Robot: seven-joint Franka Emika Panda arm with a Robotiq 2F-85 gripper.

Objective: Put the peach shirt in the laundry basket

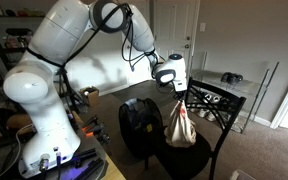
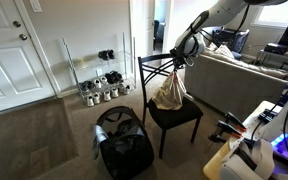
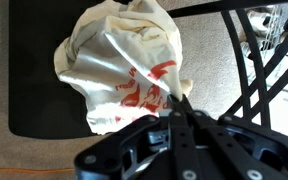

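The peach shirt is a pale cream garment with red print. It hangs bunched from my gripper above the seat of a black chair. It also shows in an exterior view and in the wrist view, where my gripper is shut on a fold of its fabric. The laundry basket is a black mesh hamper on the carpet beside the chair, also in an exterior view. The shirt's lower end rests on the chair seat.
A metal shoe rack with shoes stands by the wall. A white door is nearby. A grey sofa stands behind the chair. The chair's back is close beside the shirt. Cluttered desks sit near my base.
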